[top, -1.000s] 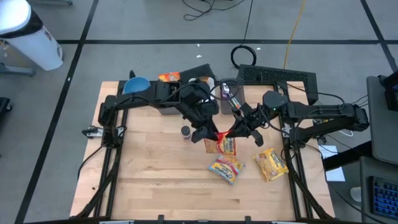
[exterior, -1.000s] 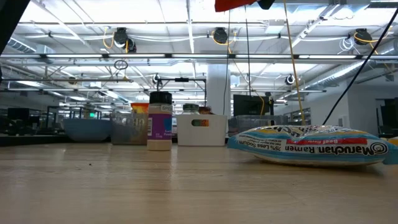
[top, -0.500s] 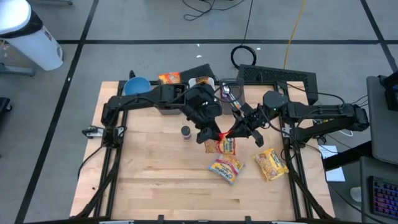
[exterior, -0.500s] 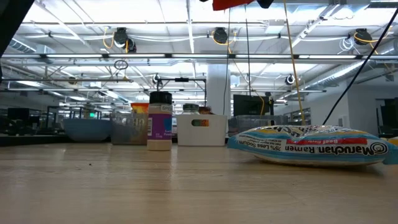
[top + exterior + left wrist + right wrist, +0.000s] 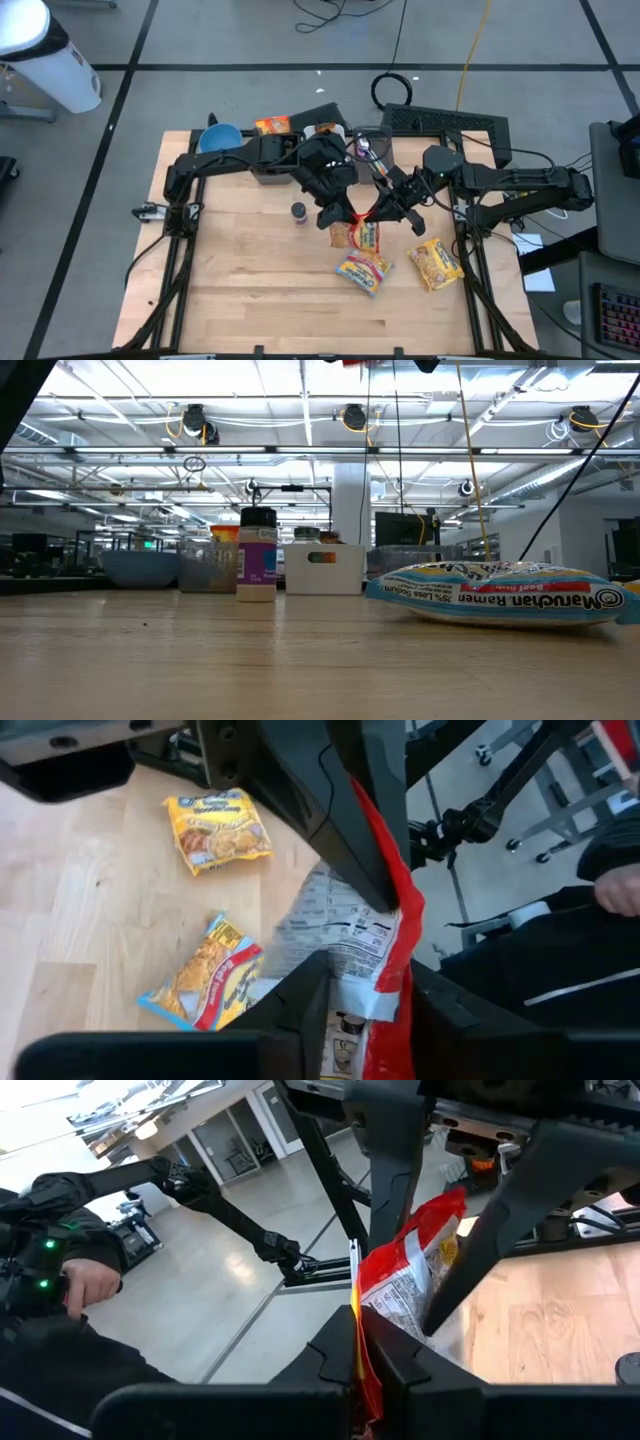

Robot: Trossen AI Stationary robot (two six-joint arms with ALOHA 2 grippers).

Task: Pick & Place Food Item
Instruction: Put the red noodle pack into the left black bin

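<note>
A red ramen packet [image 5: 362, 232] hangs between my two grippers, high over the middle of the table. My left gripper [image 5: 347, 214] is closing on it from the table's left. My right gripper [image 5: 375, 210] is shut on it from the right. In the left wrist view the packet's white label side [image 5: 340, 935] faces the camera. In the low view only a red sliver of the packet [image 5: 362, 362] shows at the top edge. My left gripper has one end of the packet [image 5: 372, 1008] between its two fingers, slanting down from the table's left. The packet is clear of the table. My right gripper pinches the packet's red sealed edge [image 5: 360, 1308] between its two fingers, coming from the table's right, close beside my left gripper's fingers [image 5: 398, 1170]. The packet stands edge-on in the hold, clear of the table.
Two more ramen packets lie on the table, one [image 5: 364, 270] below the grippers and a yellow one [image 5: 436, 262] near the right edge. A spice bottle [image 5: 299, 212] stands left of the grippers. A blue bowl [image 5: 219, 137], a white bin [image 5: 322, 131] and a clear container [image 5: 368, 140] line the far edge.
Both grippers have stayed at about the same height with the red packet. In the low view its lower edge has risen almost out of the picture. The right stays shut on it, and the left is still closing.
</note>
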